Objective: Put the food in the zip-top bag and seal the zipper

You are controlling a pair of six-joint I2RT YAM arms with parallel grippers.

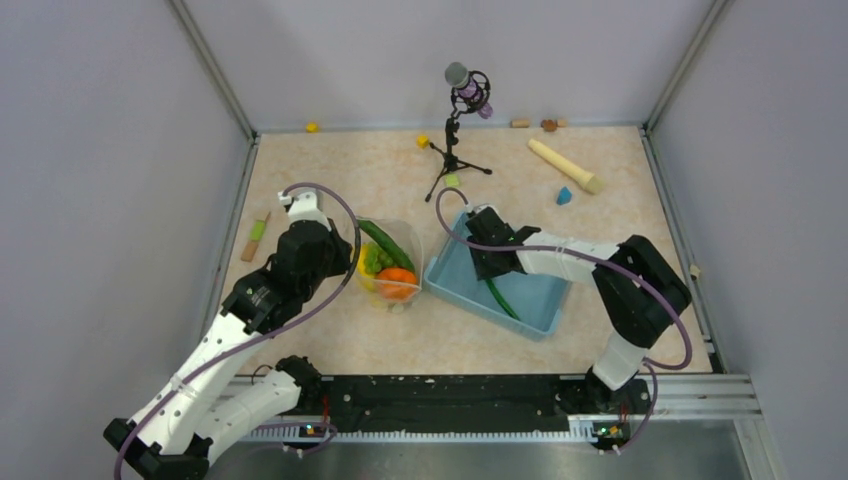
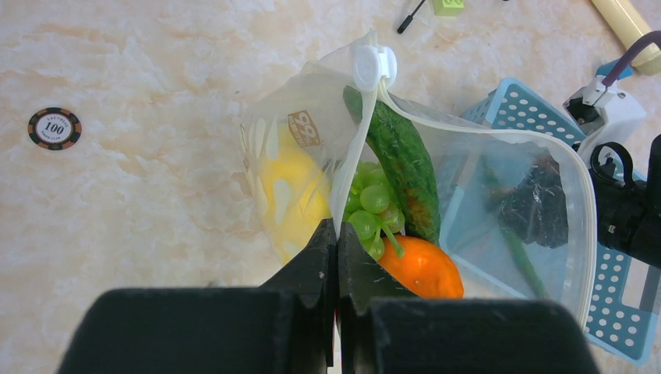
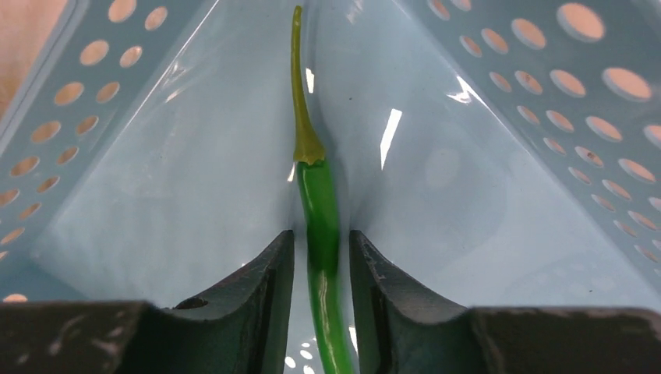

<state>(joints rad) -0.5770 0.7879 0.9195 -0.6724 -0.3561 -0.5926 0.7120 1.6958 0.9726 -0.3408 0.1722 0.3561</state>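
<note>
Open counter [image 1: 330, 170] is back-left and along the front, with just a little green-and-wood toy [image 1: 257, 237] by the left wall. Middle back is blocked by the mic stand [image 1: 455, 160], tripod legs splayed, green block [image 1: 451, 181] at its feet. Back right has a wooden cylinder [image 1: 565, 165] and a blue block [image 1: 565, 195]. The zip-top bag [image 1: 392, 262] sits just beside the blue basket [image 1: 540, 325], no real lane between them. The left end effector [image 2: 337, 241] is pinched on the bag's rim, and the mouth next to it is stuffed with cucumber [image 2: 404, 167], grapes [image 2: 370, 206] and orange [image 2: 421, 269]; the basket side of the mouth is open. In the basket the right end effector [image 3: 321, 257] is hemmed by sloping walls, green chili [image 3: 321, 206] filling about half the gap between its jaws
</note>
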